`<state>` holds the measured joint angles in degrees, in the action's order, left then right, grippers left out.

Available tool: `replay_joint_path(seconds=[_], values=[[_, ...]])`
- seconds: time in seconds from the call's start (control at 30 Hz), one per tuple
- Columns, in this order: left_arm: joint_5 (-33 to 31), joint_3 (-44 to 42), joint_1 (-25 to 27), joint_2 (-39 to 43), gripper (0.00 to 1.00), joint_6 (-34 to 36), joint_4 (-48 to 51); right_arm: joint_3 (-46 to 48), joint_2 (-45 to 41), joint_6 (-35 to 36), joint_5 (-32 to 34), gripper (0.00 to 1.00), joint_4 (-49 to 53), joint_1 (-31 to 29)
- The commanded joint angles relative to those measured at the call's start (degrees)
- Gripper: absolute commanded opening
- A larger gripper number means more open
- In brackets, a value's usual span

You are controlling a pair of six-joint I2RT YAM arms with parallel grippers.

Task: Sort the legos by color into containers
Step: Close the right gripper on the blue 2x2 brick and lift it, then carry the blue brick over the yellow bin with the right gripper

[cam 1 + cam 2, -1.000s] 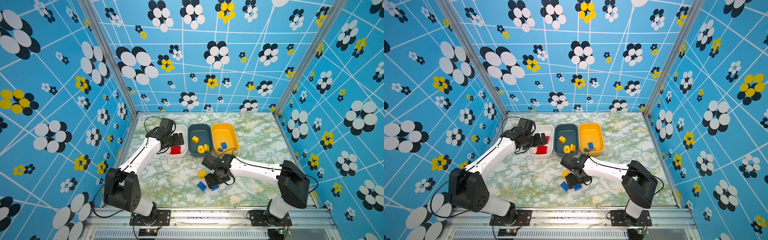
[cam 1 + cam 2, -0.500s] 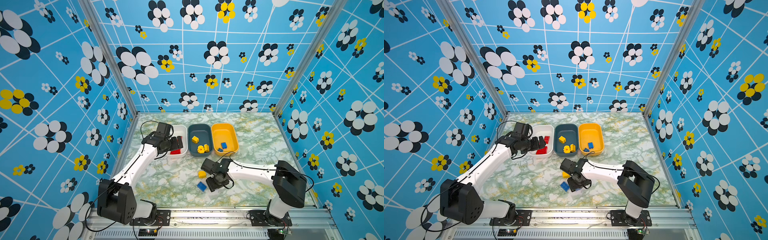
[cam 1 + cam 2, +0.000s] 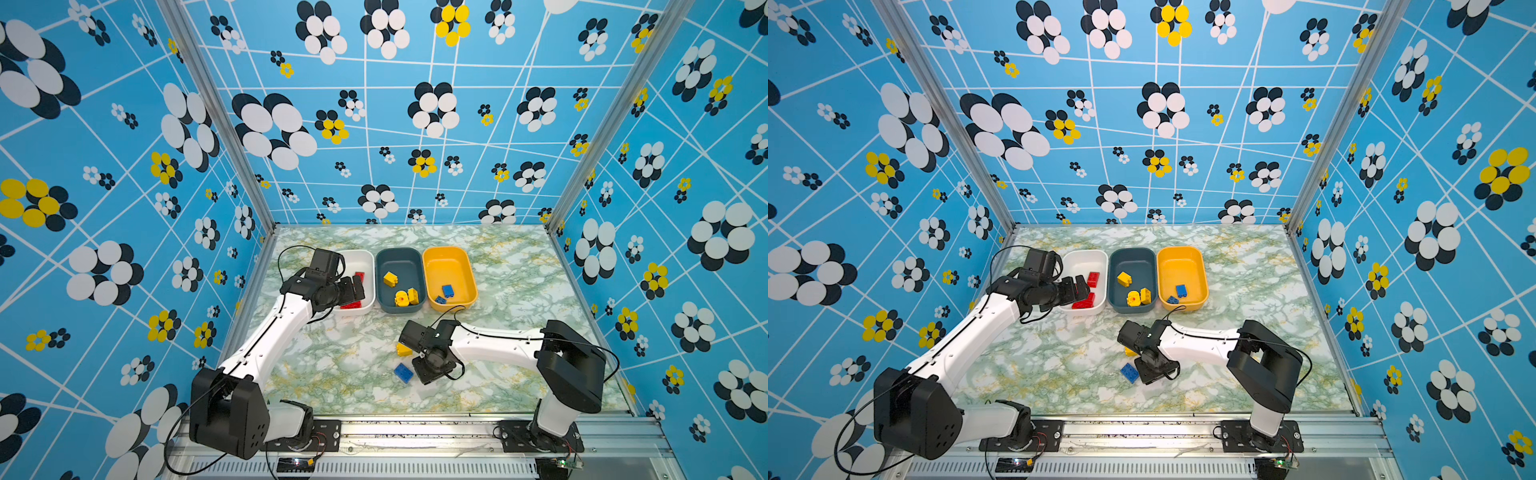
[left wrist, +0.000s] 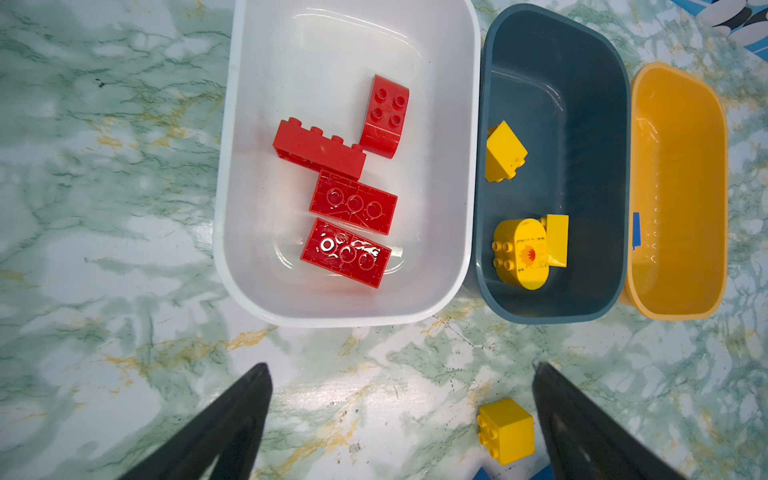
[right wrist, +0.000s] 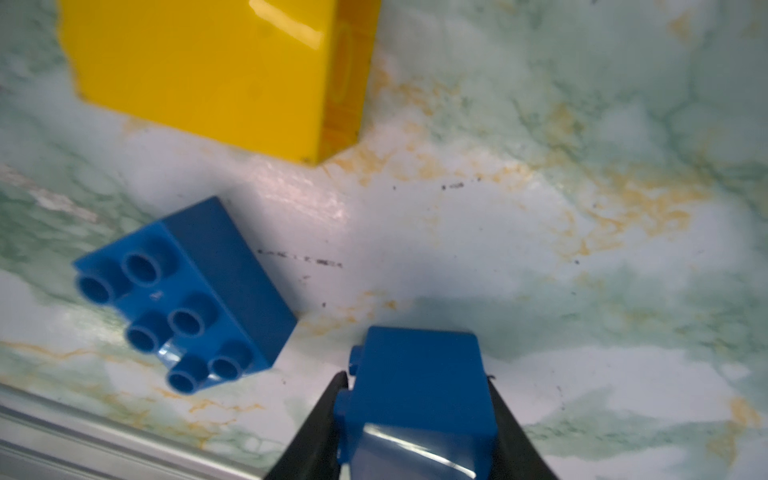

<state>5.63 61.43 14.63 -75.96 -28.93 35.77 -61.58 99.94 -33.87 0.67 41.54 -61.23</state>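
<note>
right gripper jaws pressing both sides of small blue brick; left gripper jaws standing wide apart, holding nothing, hovering near white tub

My feed: yellow brick blurred, cropped by frame edge | gripped blue brick cropped too, hidden in both top views | orange tub wall nearly hides its contents from left wrist.

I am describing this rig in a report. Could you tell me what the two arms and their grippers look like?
The left arm and right arm match: white link shells, black joint housings, a black boxy block near each base. Thin black cables run along the links. The left gripper and right gripper have broad black fingers with blunt ends. No markings are readable.
</note>
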Motion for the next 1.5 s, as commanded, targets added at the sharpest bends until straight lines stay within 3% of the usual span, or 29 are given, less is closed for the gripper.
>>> replay_joint_path(seconds=[0.0, 0.27, 0.83, 1.13, 1.47], values=[[0.7, -1.8, -0.3, 2.1, 0.99, -0.7, 0.7, -0.7, -2.2, -0.7, 2.1, 0.37, 2.8, -0.3], [1.8, -5.1, -0.3, 5.0, 0.99, -1.3, 0.4, -5.3, -5.2, 0.1, 5.7, 0.36, 7.8, 2.1], [7.6, -10.5, -0.4, 9.0, 0.99, -1.4, -1.1, -17.9, -3.6, 6.4, 7.3, 0.37, 10.8, 20.7], [6.5, -10.3, -0.2, 9.9, 0.99, -2.5, 0.7, -24.4, 2.6, 11.3, 6.7, 0.36, 10.5, 31.3], [5.4, -11.4, 0.2, 10.4, 0.99, -3.5, 0.9, -38.7, 17.0, 15.8, 5.9, 0.37, 9.6, 38.2]])
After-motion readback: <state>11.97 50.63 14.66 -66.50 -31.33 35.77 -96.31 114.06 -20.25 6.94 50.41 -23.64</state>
